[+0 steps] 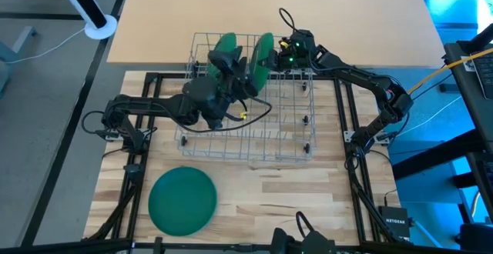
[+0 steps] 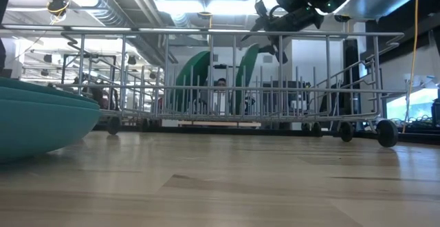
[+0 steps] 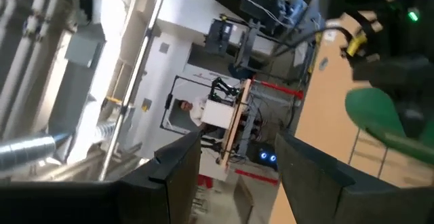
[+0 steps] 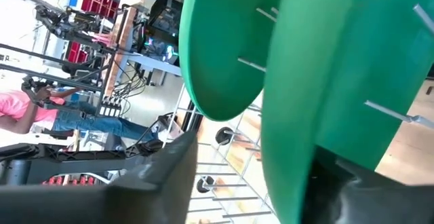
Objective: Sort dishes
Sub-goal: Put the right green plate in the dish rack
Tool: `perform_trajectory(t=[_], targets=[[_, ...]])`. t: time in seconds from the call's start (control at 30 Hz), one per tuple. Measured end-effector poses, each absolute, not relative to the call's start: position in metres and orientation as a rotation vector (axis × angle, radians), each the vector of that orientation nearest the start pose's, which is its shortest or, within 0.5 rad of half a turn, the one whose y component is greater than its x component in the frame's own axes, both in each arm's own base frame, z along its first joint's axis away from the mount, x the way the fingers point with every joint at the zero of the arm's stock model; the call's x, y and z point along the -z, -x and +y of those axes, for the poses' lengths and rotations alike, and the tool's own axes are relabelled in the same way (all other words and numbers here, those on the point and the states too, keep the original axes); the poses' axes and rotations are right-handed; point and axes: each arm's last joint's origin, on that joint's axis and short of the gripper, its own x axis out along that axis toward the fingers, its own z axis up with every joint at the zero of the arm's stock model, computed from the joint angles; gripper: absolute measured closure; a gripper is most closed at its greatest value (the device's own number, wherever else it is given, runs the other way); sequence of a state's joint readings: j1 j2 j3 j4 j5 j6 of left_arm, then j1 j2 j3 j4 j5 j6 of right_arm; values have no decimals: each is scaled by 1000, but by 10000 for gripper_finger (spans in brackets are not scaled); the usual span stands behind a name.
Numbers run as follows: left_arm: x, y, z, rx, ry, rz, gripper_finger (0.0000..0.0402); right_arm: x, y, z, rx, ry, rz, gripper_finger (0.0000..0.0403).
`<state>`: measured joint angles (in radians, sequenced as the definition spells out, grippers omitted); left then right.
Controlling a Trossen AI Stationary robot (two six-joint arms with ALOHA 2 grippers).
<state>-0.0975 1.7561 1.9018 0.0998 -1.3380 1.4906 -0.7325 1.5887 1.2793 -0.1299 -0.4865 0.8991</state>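
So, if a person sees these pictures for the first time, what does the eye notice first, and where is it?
Most striking are two green plates standing on edge in the far end of the wire rack. The right gripper is beside the right-hand one, its jaws around that plate's rim in the wrist view. A stack of teal plates lies flat on the table's near left, and the left gripper is open over the rack.

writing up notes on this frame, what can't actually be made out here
- High view: the left gripper covers part of one upright green plate in the wire dish rack.
- Right wrist view: the second green plate runs off the picture's edge, hiding whether the right gripper touches it.
- Low view: the teal plates on the table are cut off, so their count is unclear.
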Motion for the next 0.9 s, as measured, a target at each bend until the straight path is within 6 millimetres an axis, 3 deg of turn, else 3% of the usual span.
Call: perform_trajectory(t=[0.2,0.4,0.67,0.9], targets=[[-464,-378,-9,-1028,-1229,859,219,-307,-269,-238,406,-1161,264,125],[-453,-378,-9,-957,-1326,963,219,-299,-254,-245,404,-1246,342,82],[-444,-377,-9,-895,-1402,1046,219,-289,-226,-257,396,-1317,432,63],[-442,-376,-8,-873,-1428,1074,219,-285,-198,-268,284,-1370,468,63]])
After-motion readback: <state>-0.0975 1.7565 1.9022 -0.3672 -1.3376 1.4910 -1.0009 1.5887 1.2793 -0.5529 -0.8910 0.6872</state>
